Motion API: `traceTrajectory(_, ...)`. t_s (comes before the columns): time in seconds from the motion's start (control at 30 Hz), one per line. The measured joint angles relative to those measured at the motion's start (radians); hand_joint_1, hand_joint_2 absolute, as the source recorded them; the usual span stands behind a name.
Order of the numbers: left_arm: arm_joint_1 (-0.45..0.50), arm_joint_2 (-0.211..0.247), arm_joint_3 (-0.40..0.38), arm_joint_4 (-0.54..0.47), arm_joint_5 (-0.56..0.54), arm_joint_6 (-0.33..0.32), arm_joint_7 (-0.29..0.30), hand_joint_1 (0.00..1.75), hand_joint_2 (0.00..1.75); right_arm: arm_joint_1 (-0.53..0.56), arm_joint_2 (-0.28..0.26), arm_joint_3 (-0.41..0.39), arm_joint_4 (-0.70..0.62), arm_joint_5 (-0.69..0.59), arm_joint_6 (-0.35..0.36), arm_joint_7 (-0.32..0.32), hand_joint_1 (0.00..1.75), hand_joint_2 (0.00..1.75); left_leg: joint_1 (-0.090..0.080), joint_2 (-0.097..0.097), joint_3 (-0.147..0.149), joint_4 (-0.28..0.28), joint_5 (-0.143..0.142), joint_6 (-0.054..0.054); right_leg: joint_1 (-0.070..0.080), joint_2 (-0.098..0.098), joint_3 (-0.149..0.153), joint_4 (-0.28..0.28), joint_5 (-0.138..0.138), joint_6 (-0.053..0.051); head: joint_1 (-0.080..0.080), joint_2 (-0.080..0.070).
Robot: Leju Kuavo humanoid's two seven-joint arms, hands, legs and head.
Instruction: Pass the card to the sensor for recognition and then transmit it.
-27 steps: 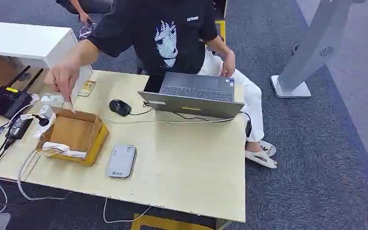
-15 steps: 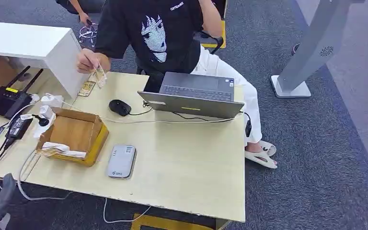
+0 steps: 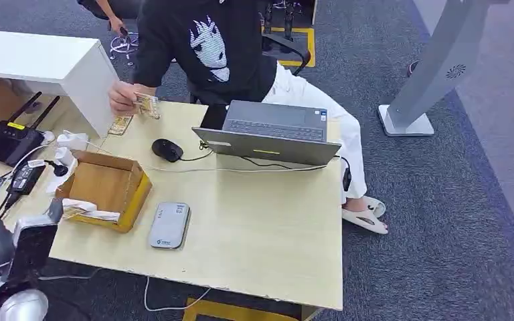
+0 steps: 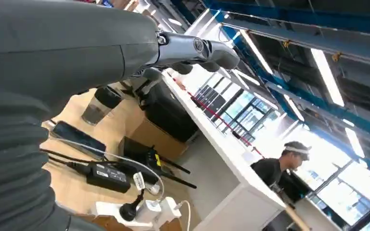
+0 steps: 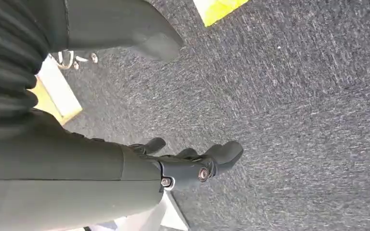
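A person in a black shirt sits behind the table and holds a small card (image 3: pixel 147 104) above its far left edge. A second card (image 3: pixel 120 124) lies flat on the table just below that hand. The grey card sensor (image 3: pixel 168 225) rests near the front edge, beside an open cardboard box (image 3: pixel 104 186). My left arm (image 3: pixel 15 257) comes up at the table's front left corner. In the left wrist view my left hand (image 4: pixel 192 50) holds nothing, its fingers stretched out. My right hand (image 5: pixel 189 166) hangs over the carpet, fingers apart and empty.
An open laptop (image 3: pixel 271 130) and a black mouse (image 3: pixel 167 150) with cables lie at the table's far side. A router (image 3: pixel 8 141), a power adapter (image 3: pixel 25 177) and a phone (image 4: pixel 79 139) crowd the left end. A white cabinet (image 3: pixel 40 60) stands behind.
The person has drawn the hand back from the box to the table's far edge, holding a card. My left arm has risen into view at the bottom left.
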Motion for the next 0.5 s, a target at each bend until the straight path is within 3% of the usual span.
traceTrajectory(0.2,-0.075,0.053,-0.050,0.073,-0.070,-0.040,0.106,0.00,1.75,-0.007,-0.005,0.005,0.004,0.034,0.011,-0.002,0.00,1.75,0.000,0.000,0.000,0.000,0.000,0.000,0.000,0.000,0.001,0.001,0.000,0.000,0.000,0.000)
traceTrajectory(0.5,-0.076,0.057,-0.052,0.075,-0.070,-0.045,0.112,0.00,1.75,-0.008,-0.005,0.006,0.004,0.036,0.011,-0.003,0.00,1.75,0.000,0.001,0.000,0.000,0.000,-0.001,0.000,0.001,0.000,0.000,0.000,0.000,0.000,0.000)
